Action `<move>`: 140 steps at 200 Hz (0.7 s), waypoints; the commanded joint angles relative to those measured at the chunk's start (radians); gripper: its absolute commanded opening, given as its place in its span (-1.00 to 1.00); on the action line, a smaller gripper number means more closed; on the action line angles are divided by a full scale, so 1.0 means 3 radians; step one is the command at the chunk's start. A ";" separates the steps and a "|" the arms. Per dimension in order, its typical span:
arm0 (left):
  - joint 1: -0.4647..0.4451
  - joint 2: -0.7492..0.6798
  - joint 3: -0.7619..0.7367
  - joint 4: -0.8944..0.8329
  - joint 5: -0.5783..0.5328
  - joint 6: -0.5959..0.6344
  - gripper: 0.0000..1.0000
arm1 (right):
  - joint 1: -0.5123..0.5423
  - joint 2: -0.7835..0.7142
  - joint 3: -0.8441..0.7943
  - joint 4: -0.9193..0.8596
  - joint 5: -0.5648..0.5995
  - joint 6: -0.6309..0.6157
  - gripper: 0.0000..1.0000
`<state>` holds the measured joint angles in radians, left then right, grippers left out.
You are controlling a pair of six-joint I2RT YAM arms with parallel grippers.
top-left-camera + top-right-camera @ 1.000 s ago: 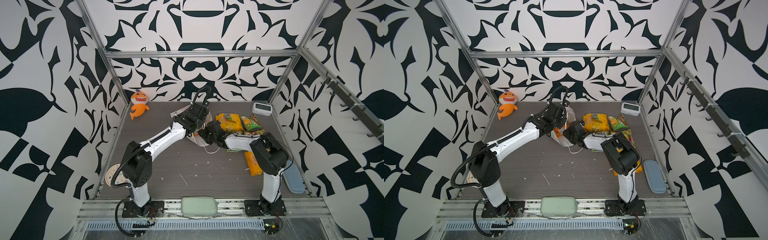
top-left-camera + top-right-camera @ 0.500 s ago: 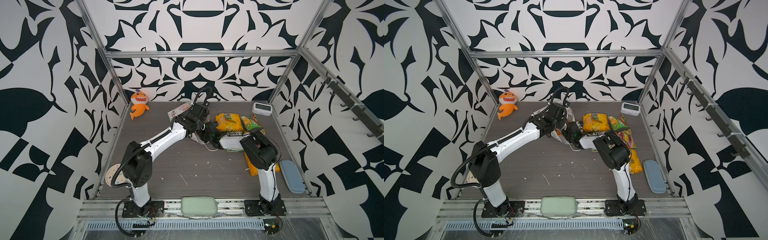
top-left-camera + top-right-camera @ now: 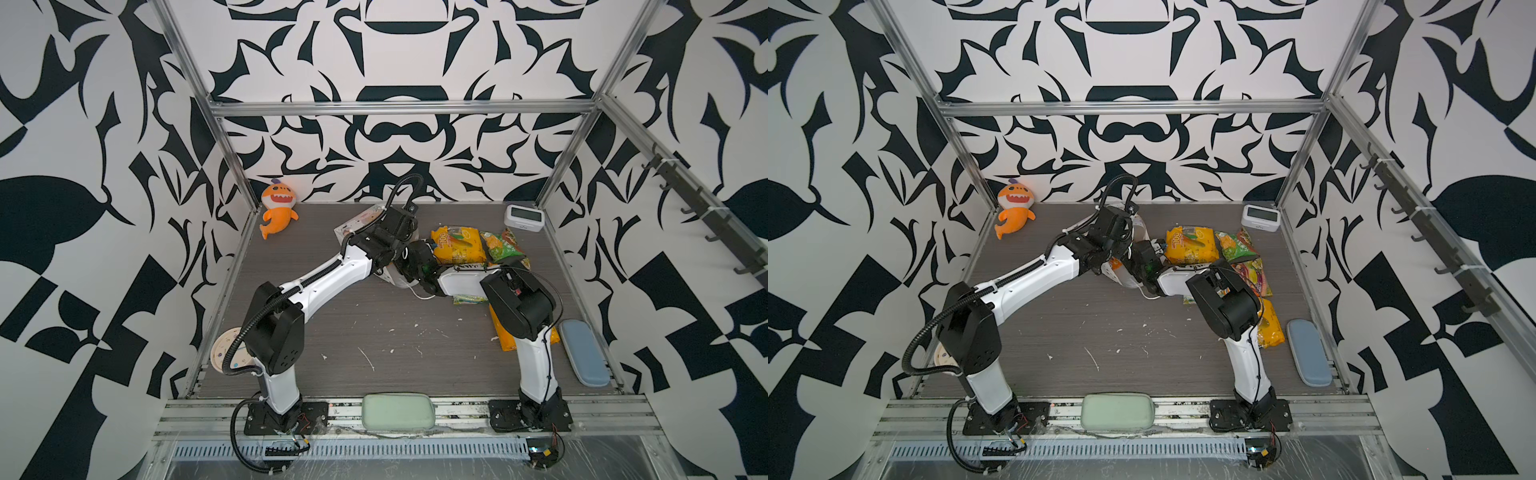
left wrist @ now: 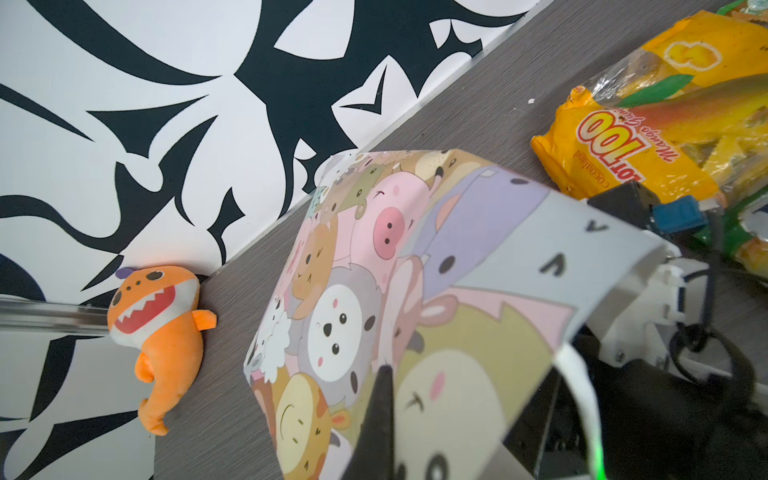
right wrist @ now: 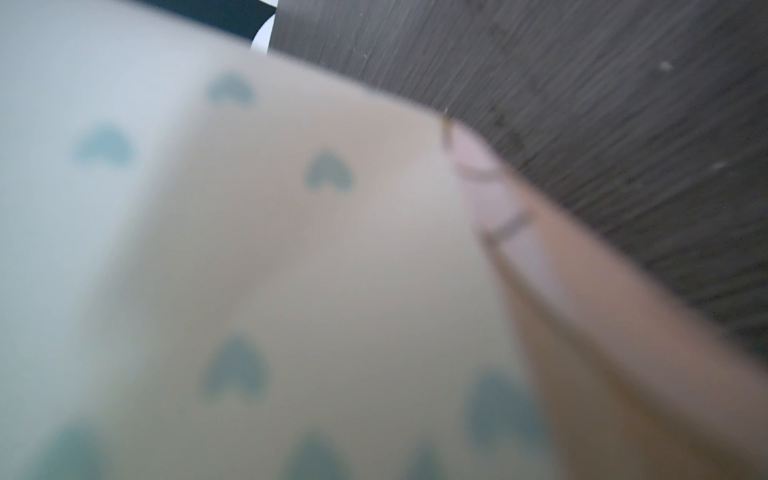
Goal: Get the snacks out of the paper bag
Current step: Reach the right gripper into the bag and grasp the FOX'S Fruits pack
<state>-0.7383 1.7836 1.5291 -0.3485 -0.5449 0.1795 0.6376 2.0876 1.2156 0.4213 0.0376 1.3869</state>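
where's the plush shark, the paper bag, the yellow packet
plush shark point(image 3: 276, 217), in a top view, its body
paper bag point(image 4: 365, 266), left wrist view, its animal-print face
yellow packet point(image 3: 457, 246), in a top view, its front

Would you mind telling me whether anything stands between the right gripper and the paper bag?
Nothing visible does: the right gripper is right at the paper bag, whose printed paper fills its wrist view.

The paper bag point(image 4: 395, 291) lies on the counter point(image 3: 374, 332) at rear centre, snacks point(image 3: 457, 245) right of it, plush shark point(image 3: 277, 208) rear left, clock point(image 3: 523, 217) rear right
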 commanded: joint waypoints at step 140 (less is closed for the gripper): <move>0.0183 0.0023 0.0074 0.0061 0.0079 -0.0218 -1.00 | 0.0022 -0.1368 -0.0979 -0.0235 -0.0179 -0.0689 -1.00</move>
<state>-0.6983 1.7893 1.5318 -0.3328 -0.5236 0.1455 0.6392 1.7805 0.9627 0.3698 -0.0193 1.2533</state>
